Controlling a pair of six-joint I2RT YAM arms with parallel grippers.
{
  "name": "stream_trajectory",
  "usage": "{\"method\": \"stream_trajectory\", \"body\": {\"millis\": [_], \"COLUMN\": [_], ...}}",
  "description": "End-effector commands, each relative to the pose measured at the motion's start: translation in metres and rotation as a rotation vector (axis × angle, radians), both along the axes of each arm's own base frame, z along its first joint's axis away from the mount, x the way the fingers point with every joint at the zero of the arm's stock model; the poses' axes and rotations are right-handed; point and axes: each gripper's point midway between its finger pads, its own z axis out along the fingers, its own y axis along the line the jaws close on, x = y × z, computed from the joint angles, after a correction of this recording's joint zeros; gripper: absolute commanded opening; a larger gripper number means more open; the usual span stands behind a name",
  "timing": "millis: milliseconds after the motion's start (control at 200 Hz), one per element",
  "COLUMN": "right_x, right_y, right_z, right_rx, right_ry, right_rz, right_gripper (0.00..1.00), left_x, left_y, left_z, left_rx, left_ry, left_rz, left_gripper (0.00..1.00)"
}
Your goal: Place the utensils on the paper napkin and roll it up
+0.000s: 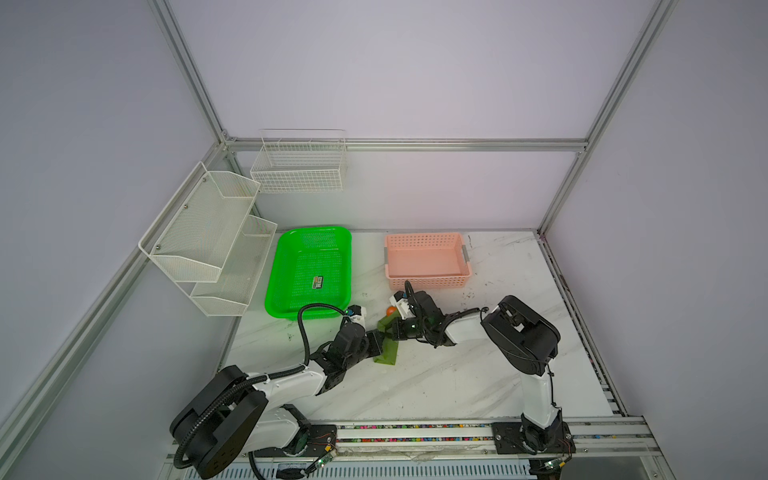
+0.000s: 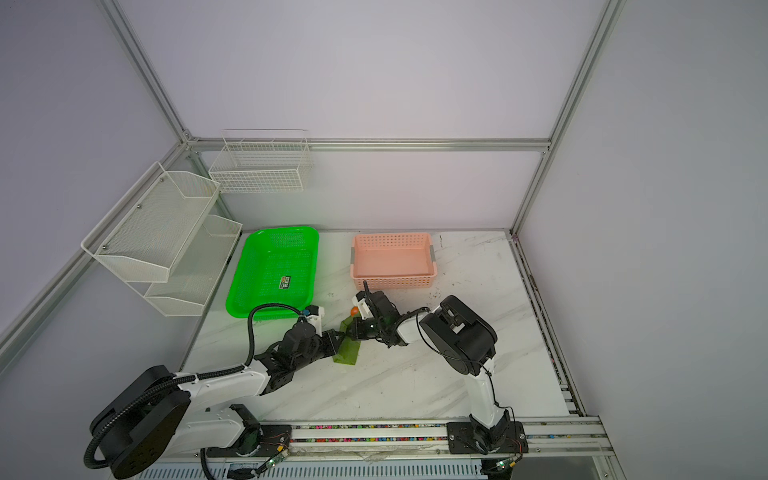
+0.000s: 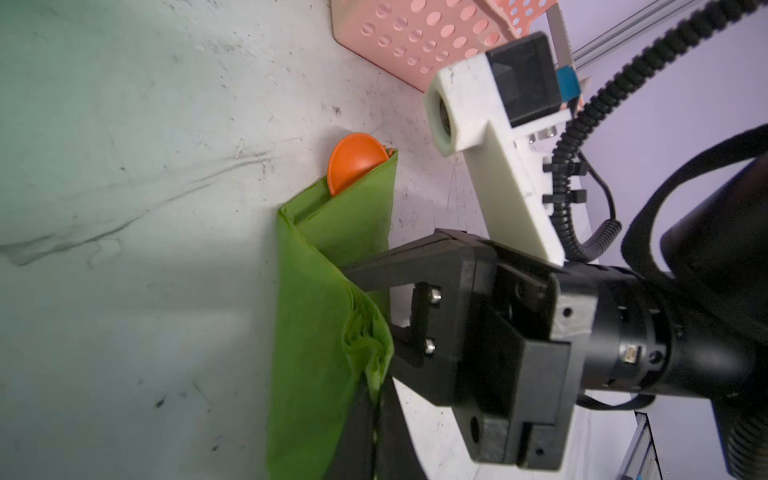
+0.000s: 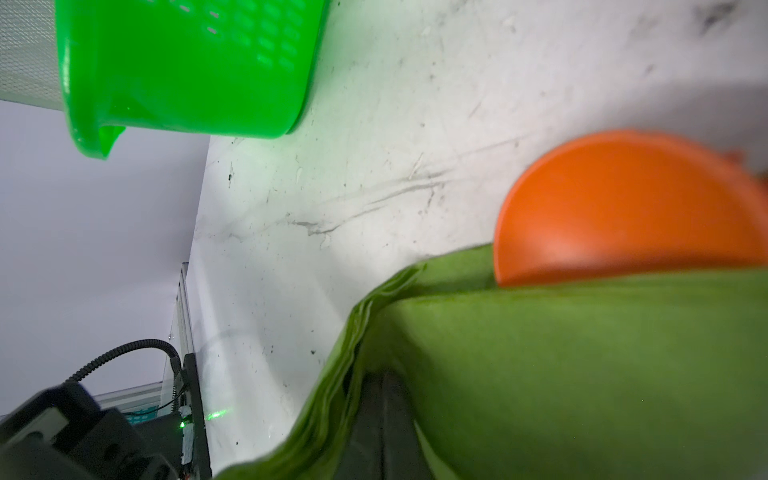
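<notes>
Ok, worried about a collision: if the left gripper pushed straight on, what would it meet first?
Probably the right gripper, shut on the paper napkin just ahead of the left gripper, which pinches the same napkin; the spoon lies further on. Depth is unclear.

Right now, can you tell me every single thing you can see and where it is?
olive-green paper napkin: one, dull green, folded over at the table's middle
orange plastic round-bowled spoon: one, orange, bowl poking out of the napkin's far end; tip of another utensil visible beside it
neon-green perforated plastic tray: one, bright green, far left of table
pink perforated plastic basket: one, pink, far middle of table
white wire basket: one, white, back wall
white two-tier mesh shelf: one, white, left wall
white marbled table: one, grey-streaked, under everything
left hand: one, black, shut on the napkin
right hand: one, black, shut on the napkin
</notes>
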Motion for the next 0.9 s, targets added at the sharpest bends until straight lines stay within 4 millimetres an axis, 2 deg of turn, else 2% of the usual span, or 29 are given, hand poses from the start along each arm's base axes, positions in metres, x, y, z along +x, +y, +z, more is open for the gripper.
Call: {"method": "stream_trajectory", "body": {"millis": [0,265,590,750,895], "right_x": [-0.013,-0.011,-0.008,-0.005,-0.003], "right_y": [-0.019,-0.018,-0.013,-0.011,-0.009], "right_z": [-0.047,-0.048,-0.039,-0.033,-0.025], "right_rx": [-0.144,-0.147,-0.129,-0.125,-0.121], "right_ry": [0.1,0.112,0.111,0.114,0.111], "right_rz": [-0.032,-0.04,-0.041,-0.049,-0.051], "right_gripper": [0.0,0.0,0.01,0.08,0.21], "left_x": [0.011,-0.003,-0.022,-0.032,-0.036], "left_y": [-0.034,-0.042,-0.034,-0.028,-0.021], "left_z": [0.043,0.026,-0.013,-0.026,-0.035], "left_rx": [-0.12,-0.112,-0.068,-0.044,-0.007], "left_ry": [-0.096,-0.053,0.047,0.077,0.099], "left_rz": [-0.059,-0.082,-0.079,-0.078,-0.068], "left_gripper": [0.0,0.0,0.0,0.0,0.0]}}
